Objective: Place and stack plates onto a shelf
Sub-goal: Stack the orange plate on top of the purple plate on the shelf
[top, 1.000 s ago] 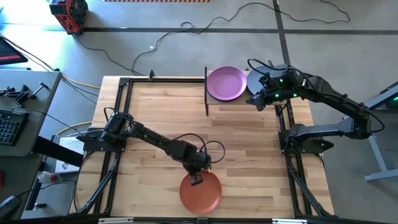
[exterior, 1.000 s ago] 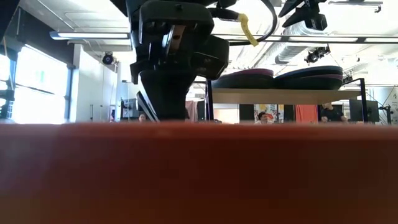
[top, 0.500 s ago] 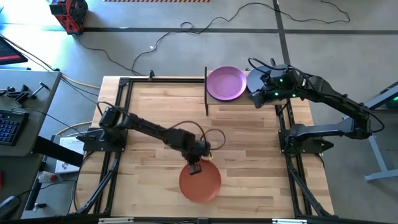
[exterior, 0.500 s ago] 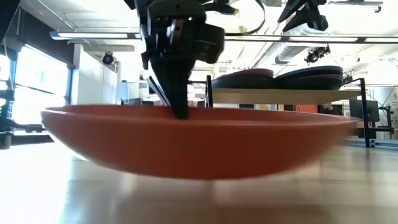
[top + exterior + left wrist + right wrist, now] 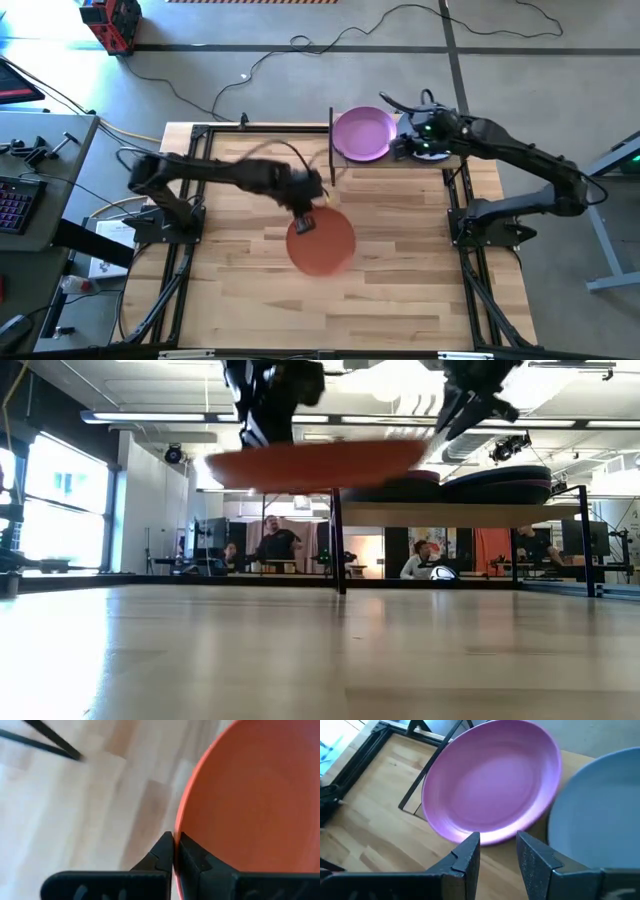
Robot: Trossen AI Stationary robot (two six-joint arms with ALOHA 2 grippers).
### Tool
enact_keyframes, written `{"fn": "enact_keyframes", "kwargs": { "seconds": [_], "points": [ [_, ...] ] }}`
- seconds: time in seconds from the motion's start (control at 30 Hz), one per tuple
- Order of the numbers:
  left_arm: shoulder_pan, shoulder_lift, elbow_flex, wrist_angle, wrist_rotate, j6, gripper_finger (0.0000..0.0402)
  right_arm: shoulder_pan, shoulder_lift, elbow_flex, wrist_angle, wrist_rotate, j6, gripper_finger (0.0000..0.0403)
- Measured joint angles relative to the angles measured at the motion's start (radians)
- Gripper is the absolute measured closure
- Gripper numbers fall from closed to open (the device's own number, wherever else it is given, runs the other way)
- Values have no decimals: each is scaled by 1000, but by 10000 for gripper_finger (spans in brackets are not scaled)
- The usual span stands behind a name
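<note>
An orange plate (image 5: 322, 243) hangs above the middle of the wooden table, with my left gripper (image 5: 306, 222) shut on its rim. In the low view the orange plate (image 5: 320, 463) floats well above the tabletop. The shelf (image 5: 455, 513) stands at the table's far side and bears two stacks of plates. A purple plate (image 5: 362, 133) tops the left stack and a light blue plate (image 5: 600, 805) tops the right one. My right gripper (image 5: 497, 847) hovers open over the near edge of the purple plate (image 5: 492, 780), touching nothing. My left gripper pinches the orange plate's rim (image 5: 178, 827) between its two fingers, one on the plate's inner face and one on its outer side. The fingers slant down from the table's far left. The plate is lifted clear of the table and hangs nearly level.
Black frame rails (image 5: 190, 200) run along the table's left and right edges, and a black shelf post (image 5: 331, 150) stands left of the purple plate. Bare wood (image 5: 400, 260) lies right of the orange plate. People sit in the room beyond the table (image 5: 270, 545).
My left gripper has risen and swung from the table's near edge toward the far edge and the shelf. It has carried the orange plate up off the table, and the plate now hangs clear at about shelf height. My right gripper has turned a little toward the purple plate.
</note>
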Motion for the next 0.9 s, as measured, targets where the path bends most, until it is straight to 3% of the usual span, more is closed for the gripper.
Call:
{"fn": "enact_keyframes", "kwargs": {
  "seconds": [0.47,0.9],
  "points": [
    [189,-246,0,-91,-77,127,401,-7,166,0,49,41,120,293],
    [246,-280,1,-131,-89,219,401,-6,235,0,55,40,191,293]
  ]
}}
